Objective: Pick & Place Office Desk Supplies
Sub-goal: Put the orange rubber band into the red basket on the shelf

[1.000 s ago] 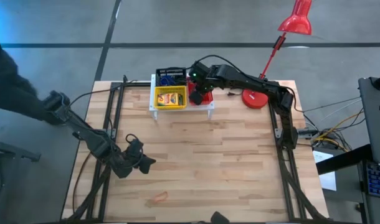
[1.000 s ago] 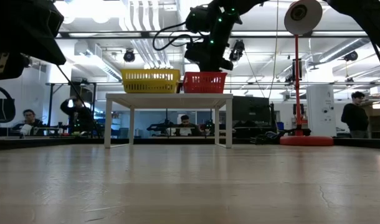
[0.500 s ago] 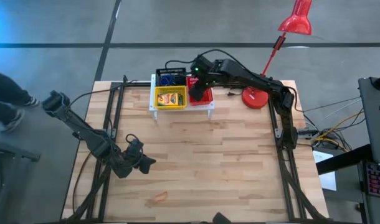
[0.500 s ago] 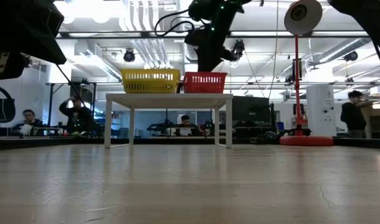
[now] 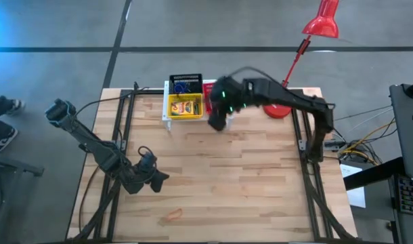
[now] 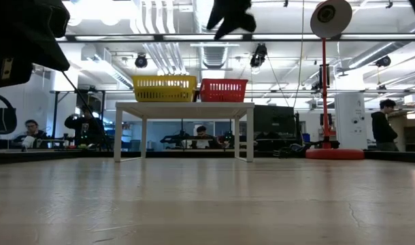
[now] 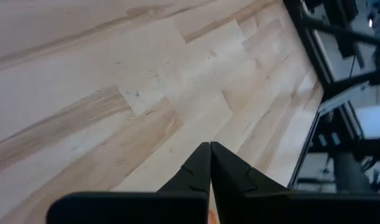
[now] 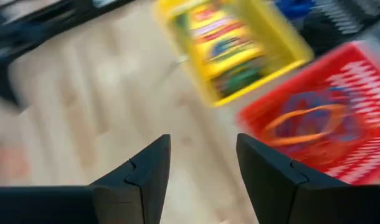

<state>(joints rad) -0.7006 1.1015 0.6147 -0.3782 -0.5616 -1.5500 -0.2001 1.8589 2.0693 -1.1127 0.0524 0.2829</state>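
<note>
1. The table is pale butcher-block wood, with black rails along both sides.
2. A grey floor marked with dark lines surrounds it.
3. A red desk lamp stands at the far right corner.
4. Strip lights and white ducts run overhead.
5. People sit and stand beyond the table.

On the table's far edge stands a stand bearing three baskets: one at far left, another before it holding crayon boxes, a third to their right holding rubber bands. A lamp stands farther right.
</note>
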